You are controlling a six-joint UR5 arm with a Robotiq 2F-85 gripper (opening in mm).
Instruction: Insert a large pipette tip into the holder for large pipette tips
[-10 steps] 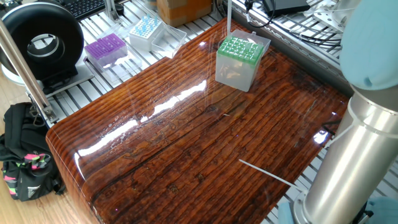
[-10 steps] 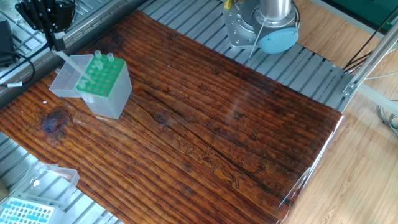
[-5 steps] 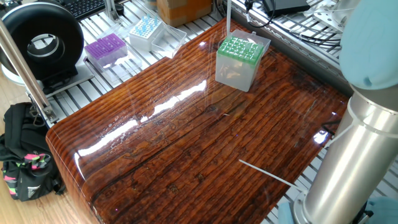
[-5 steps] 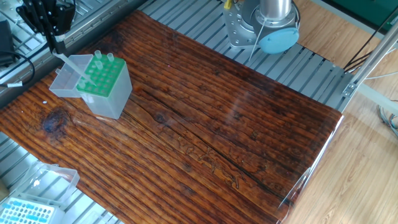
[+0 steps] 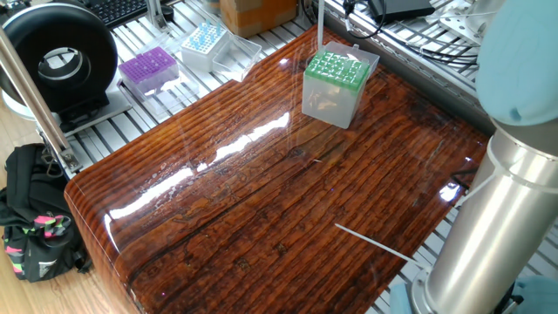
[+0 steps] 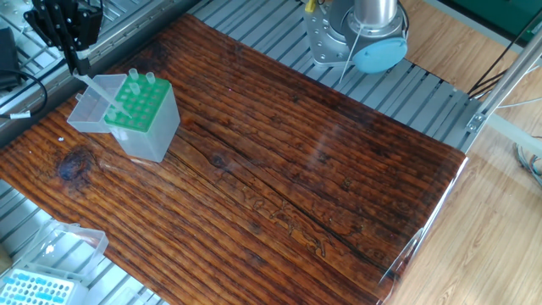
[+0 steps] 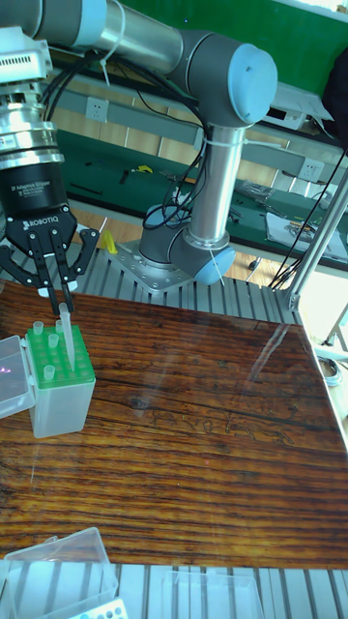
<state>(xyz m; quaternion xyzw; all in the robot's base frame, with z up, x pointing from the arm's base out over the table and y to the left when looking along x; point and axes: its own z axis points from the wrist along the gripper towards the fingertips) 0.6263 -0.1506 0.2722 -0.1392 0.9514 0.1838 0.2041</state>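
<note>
The gripper (image 7: 60,293) hangs directly over the green-topped holder for large pipette tips (image 7: 60,379), fingers pinched on the wide end of the large pipette tip (image 7: 66,337), held at a slant so its point can drop into a grid hole.
</note>
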